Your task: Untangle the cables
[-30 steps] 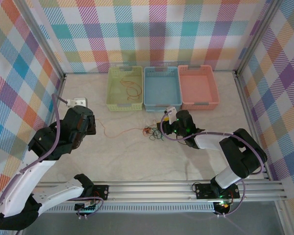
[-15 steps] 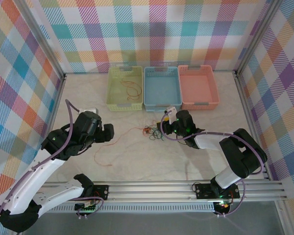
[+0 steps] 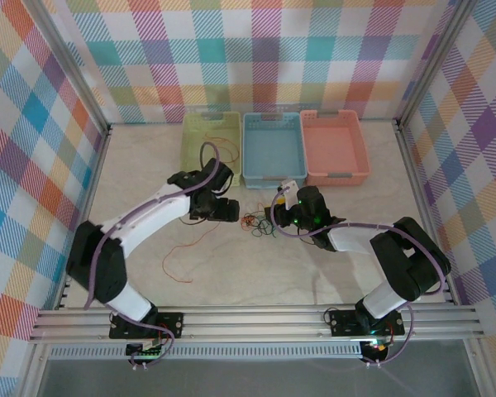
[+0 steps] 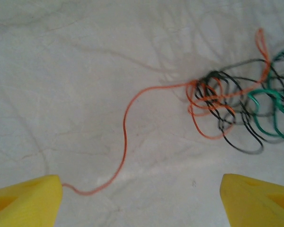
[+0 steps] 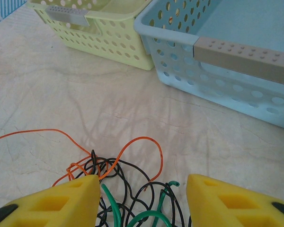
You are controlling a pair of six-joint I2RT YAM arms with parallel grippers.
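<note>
While the cables [image 3: 259,223] lie knotted in a small tangle near the middle of the table [image 3: 331,269], just in front of the blue basket [image 3: 271,149], a claw sits on each side of them. The left claw [image 3: 228,210] is just left of the tangle, the right claw [image 3: 278,212] just right of it.

From the left wrist, the left claw [image 4: 142,201] stands wide, its yellow fingers [image 4: 23,201] far apart with bare table between them. The tangle [image 4: 236,111] of orange, black and green loops lies ahead of it, toward the right finger's side. One orange strand [image 4: 125,127] runs out of the knot and curves down to the tip of the left finger; whether it touches I cannot tell. In the top view this strand [image 3: 182,256] trails toward the near left corner.

From the right wrist, the right claw [image 5: 142,201] is also spread, holding nothing, with black and green loops [image 5: 128,189] lying between its fingers [image 5: 61,201]. Along the far edge stand a green basket [image 3: 200,128], the blue one and a pink basket [image 3: 335,147].
</note>
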